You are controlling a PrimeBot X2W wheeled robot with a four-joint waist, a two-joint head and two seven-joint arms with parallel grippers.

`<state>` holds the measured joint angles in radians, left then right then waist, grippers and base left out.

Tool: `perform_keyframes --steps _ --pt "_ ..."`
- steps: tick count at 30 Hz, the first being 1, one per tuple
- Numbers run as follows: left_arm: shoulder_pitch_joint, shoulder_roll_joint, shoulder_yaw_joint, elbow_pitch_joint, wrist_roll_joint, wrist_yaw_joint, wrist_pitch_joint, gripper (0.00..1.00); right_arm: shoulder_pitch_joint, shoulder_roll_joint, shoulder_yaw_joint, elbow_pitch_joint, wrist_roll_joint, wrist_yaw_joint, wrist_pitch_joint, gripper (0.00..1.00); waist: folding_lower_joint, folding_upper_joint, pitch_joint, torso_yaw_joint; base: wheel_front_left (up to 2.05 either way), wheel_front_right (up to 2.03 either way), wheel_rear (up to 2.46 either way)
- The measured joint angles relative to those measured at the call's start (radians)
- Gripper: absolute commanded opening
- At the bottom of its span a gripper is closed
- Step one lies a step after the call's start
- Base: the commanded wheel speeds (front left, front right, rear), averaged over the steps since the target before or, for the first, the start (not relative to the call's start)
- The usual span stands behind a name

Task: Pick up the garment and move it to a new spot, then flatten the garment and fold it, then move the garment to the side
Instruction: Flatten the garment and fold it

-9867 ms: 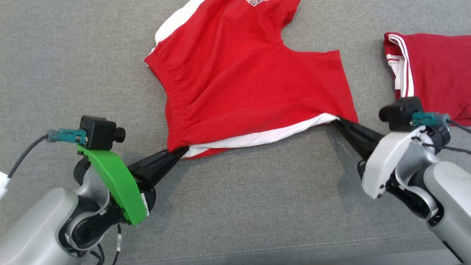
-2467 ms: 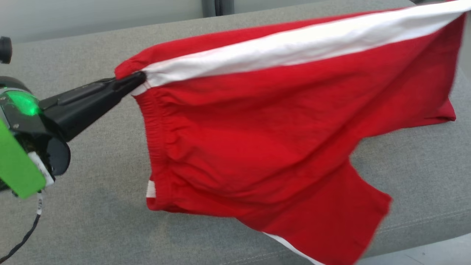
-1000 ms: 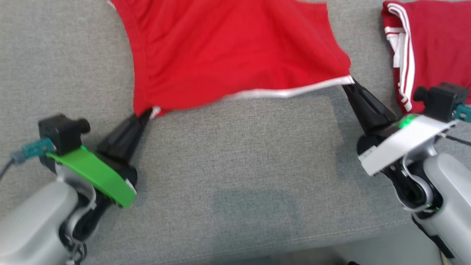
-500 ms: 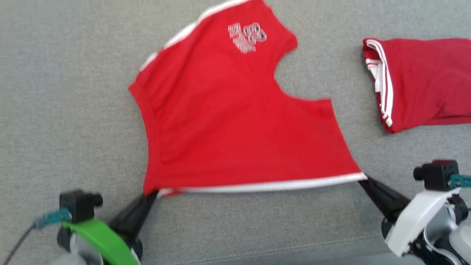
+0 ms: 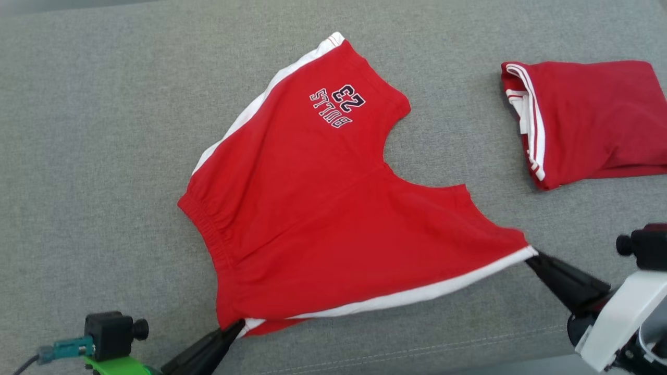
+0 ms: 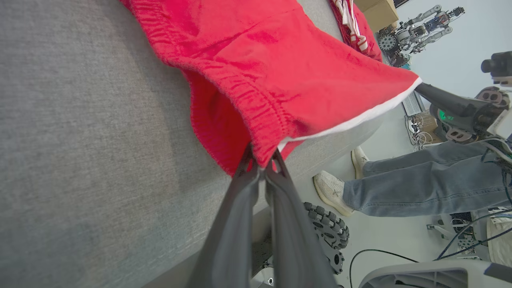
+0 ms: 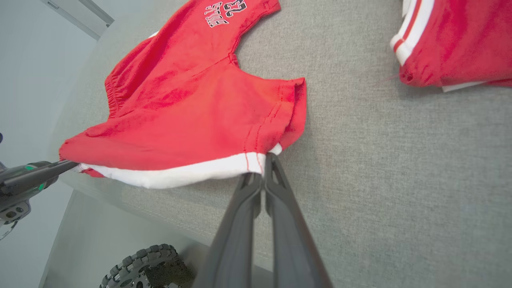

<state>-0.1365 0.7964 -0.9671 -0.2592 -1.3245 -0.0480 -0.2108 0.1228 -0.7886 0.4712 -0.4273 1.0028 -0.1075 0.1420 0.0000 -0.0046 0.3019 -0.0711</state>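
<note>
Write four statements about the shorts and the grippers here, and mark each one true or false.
1. The left gripper is shut on the waistband corner of the red shorts. True.
2. The right gripper hangs open, clear of the shorts. False: it is shut on a white-trimmed hem corner.
3. The shorts' print reads upside down in the head view. True.
4. A blue towel lies to the right of the shorts. False: a folded red garment with white stripes lies there.
</note>
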Motion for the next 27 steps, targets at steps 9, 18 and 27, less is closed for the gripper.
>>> perform_keyframes --steps 9,18,27 --pt "-0.149 0.017 0.089 -0.081 -0.109 -0.006 0.078 0.00 -0.263 -0.007 -0.093 -0.018 0.030 0.000 0.072 0.00 0.0000 0.0000 0.101 0.018 0.00 0.00 0.00" --pt "-0.325 -0.009 0.132 -0.084 -0.208 -0.003 0.191 0.00 -0.488 -0.002 -0.117 0.055 0.073 -0.001 0.184 0.00 0.0001 0.0000 0.188 0.089 0.00 0.00 0.00" --pt "-0.520 -0.122 0.149 -0.030 -0.228 0.002 0.283 0.00 -0.705 0.010 -0.148 0.159 0.021 -0.011 0.230 0.00 0.0000 0.0000 0.291 0.195 0.00 0.00 0.00"
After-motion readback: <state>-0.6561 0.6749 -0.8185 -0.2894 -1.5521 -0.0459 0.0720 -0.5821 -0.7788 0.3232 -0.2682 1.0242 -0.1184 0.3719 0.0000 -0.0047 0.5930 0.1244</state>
